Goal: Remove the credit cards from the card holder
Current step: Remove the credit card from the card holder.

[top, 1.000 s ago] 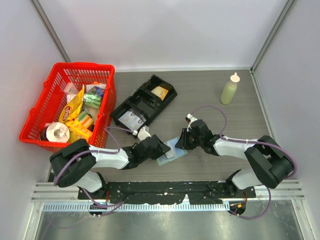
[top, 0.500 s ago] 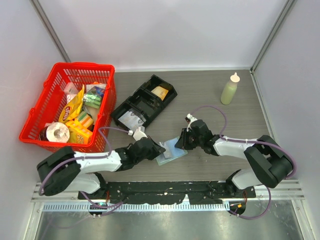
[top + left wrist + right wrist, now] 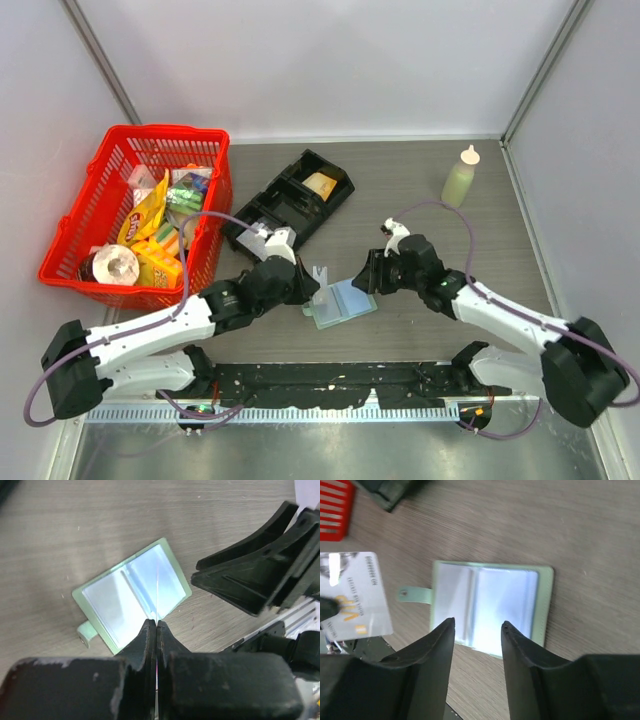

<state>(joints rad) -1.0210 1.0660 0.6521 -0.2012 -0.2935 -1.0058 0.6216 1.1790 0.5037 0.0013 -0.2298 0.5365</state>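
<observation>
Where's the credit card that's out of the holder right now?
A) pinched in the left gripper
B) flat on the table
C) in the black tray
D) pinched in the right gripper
A: the left gripper is shut on the credit card, holding it beside the open card holder. The right gripper stands open and empty over the holder.

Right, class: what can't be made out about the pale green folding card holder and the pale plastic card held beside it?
- Cards left in the pale green folding card holder: glare whitens its sleeves in both wrist views; too small from above.
- Print on the pale plastic card: edge-on in the left wrist view, blurred and cut by the frame edge in the right wrist view.
</observation>
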